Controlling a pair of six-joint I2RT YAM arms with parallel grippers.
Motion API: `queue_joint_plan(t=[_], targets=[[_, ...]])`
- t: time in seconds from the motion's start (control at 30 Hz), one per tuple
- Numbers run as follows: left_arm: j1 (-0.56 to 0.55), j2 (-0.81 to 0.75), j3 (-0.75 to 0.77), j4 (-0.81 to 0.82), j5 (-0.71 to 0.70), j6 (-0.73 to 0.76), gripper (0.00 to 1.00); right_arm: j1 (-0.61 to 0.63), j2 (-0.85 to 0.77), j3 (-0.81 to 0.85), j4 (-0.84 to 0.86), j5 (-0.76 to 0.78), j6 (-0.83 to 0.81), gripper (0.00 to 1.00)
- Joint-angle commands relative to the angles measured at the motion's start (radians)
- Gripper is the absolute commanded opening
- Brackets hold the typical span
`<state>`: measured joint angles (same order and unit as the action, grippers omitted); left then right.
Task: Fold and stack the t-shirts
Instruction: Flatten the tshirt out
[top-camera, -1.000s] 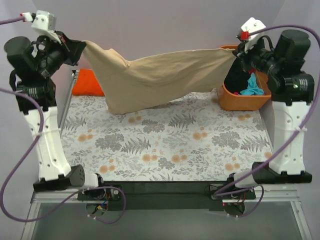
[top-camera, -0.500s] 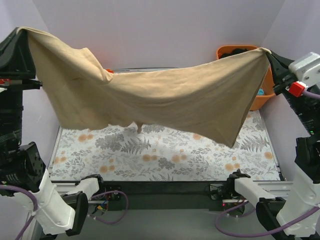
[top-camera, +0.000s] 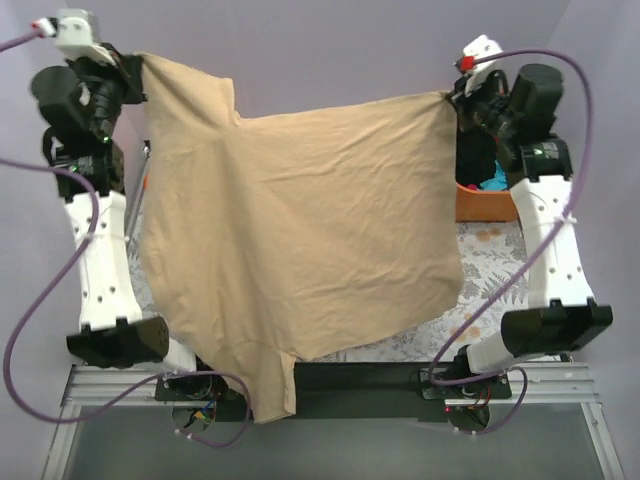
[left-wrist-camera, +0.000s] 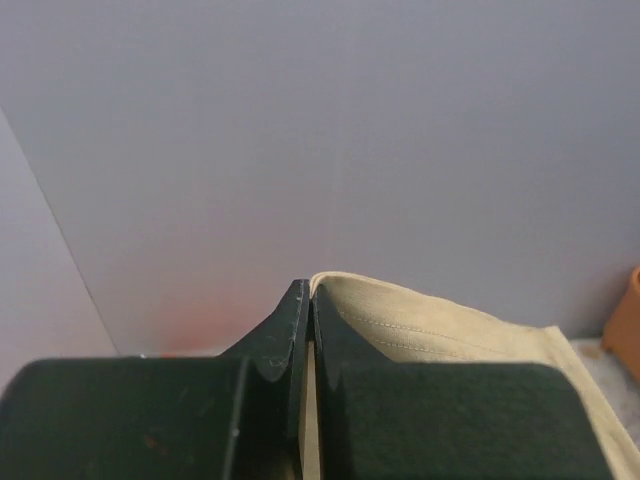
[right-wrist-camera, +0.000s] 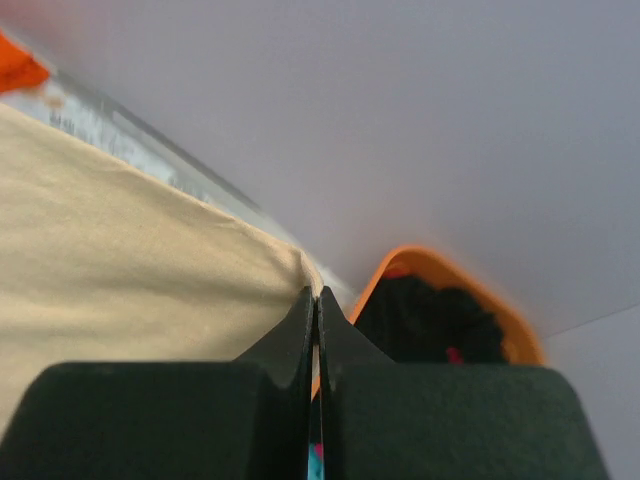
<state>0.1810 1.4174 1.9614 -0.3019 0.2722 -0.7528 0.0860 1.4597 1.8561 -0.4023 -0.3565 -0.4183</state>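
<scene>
The tan t-shirt (top-camera: 290, 230) hangs spread wide in the air between both grippers and covers most of the table. Its lower edge drapes past the table's near edge. My left gripper (top-camera: 133, 72) is shut on the shirt's upper left corner; in the left wrist view the tan hem (left-wrist-camera: 430, 325) comes out from between the closed fingers (left-wrist-camera: 308, 300). My right gripper (top-camera: 452, 100) is shut on the upper right corner; in the right wrist view the tan cloth (right-wrist-camera: 130, 260) is pinched at the fingertips (right-wrist-camera: 316, 296). Black, teal and red shirts (right-wrist-camera: 430, 320) lie in the tub.
An orange plastic tub (top-camera: 478, 200) stands at the far right behind the right arm, also in the right wrist view (right-wrist-camera: 450, 275). The floral table cover (top-camera: 490, 270) shows only at the right and in a thin strip at the left. A purple wall stands behind.
Both arms swung back toward the far side with the tan shirt. The shirt now hangs flat and spread, dropping lower and hiding the table; a second ago it was a stretched bunch.
</scene>
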Motion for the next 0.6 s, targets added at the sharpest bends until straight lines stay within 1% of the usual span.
queue_joint_plan(t=[0.0,0.07,0.17,0.23,0.3,0.33,0.4,0.43,0.57], targets=[[0.003,0.063,-0.131,0.070,0.082,0.030,0.00,0.029,0.048,-0.102,0.069,0.007,-0.033,0.01],[0.002,0.115,-0.163,0.090,0.120,0.027,0.00,0.035,0.080,-0.194,0.095,0.011,-0.045,0.01],[0.000,0.205,-0.229,0.115,0.145,0.047,0.00,0.037,0.145,-0.260,0.138,0.033,-0.073,0.01],[0.000,0.267,-0.303,0.171,0.168,0.059,0.00,0.037,0.206,-0.271,0.172,0.044,-0.089,0.01],[-0.002,0.334,-0.332,0.228,0.196,0.061,0.00,0.038,0.257,-0.264,0.203,0.045,-0.091,0.01],[-0.011,0.360,-0.328,0.234,0.226,0.059,0.00,0.040,0.311,-0.249,0.206,0.042,-0.089,0.01],[-0.023,0.444,-0.302,0.241,0.232,0.055,0.00,0.043,0.372,-0.188,0.207,0.045,-0.088,0.01],[-0.026,0.475,-0.280,0.239,0.228,0.056,0.00,0.046,0.431,-0.163,0.206,0.048,-0.086,0.01],[-0.035,0.632,-0.127,0.222,0.234,0.043,0.00,0.044,0.560,-0.051,0.200,0.089,-0.114,0.01]])
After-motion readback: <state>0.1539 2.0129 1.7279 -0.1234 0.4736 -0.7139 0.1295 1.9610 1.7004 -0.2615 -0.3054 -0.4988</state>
